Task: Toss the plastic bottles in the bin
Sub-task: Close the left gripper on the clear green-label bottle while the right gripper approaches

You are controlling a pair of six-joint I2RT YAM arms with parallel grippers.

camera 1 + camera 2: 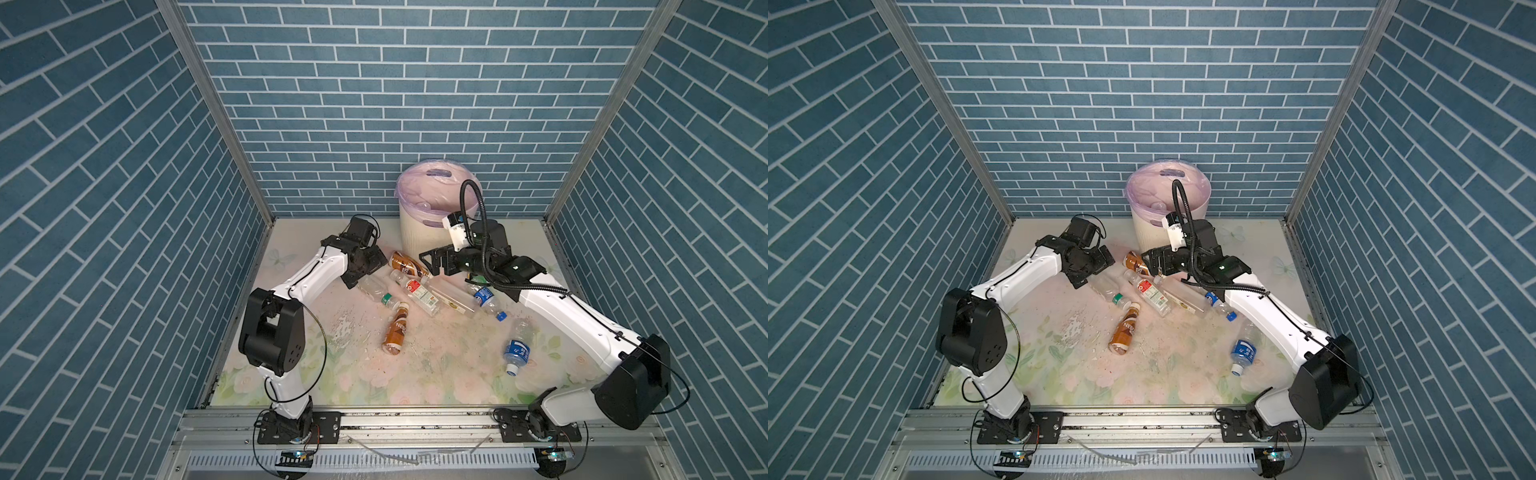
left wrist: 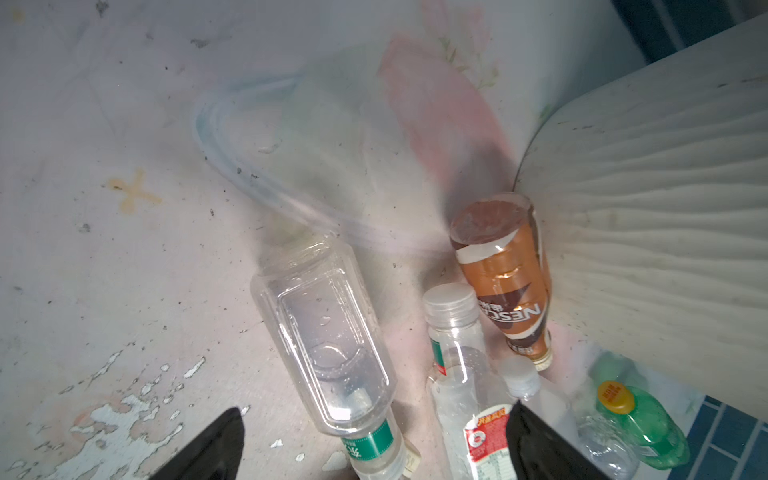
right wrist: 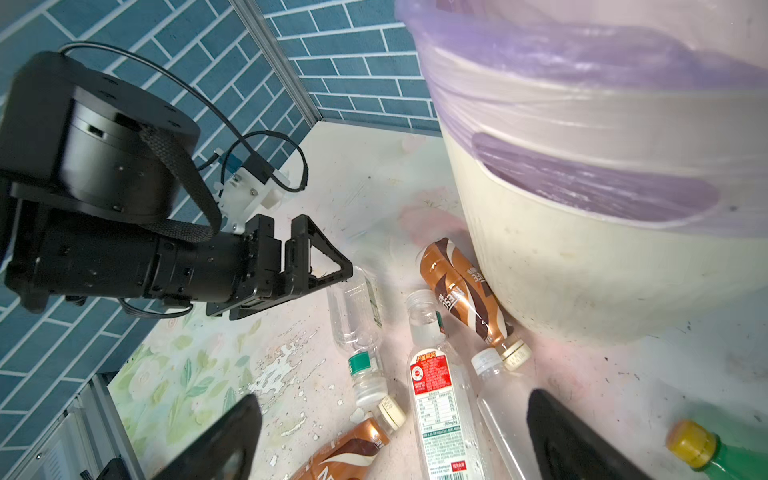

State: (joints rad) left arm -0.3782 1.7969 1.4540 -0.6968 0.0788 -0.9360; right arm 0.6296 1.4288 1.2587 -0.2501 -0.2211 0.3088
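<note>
While both pincers stood wide and empty, most of the job was yet to be done. The bin [image 1: 415, 237] stood at the back edge of the table [image 1: 436, 374], right of its middle. Something clear showed through its liner, though I could not tell what.

At least eight plastic bottles lay outside it. A brown Nescafé bottle [image 1: 409, 266] lay against the bin's foot. Close by lay a red-labelled clear bottle [image 1: 419, 293], a green-banded clear bottle [image 1: 376, 291], a plain clear bottle [image 1: 453, 297], a yellow-capped green bottle [image 3: 723, 457] and a blue-labelled bottle [image 1: 486, 299]. A second brown bottle [image 1: 395, 334] lay nearer the table's middle, and another blue-labelled bottle [image 1: 517, 349] lay toward the right edge.

The left gripper [image 1: 368, 272] hung over the green-banded clear bottle, and the right gripper [image 1: 428, 262] over the cluster by the bin. I judged the green-banded one the likeliest next pick.
</note>
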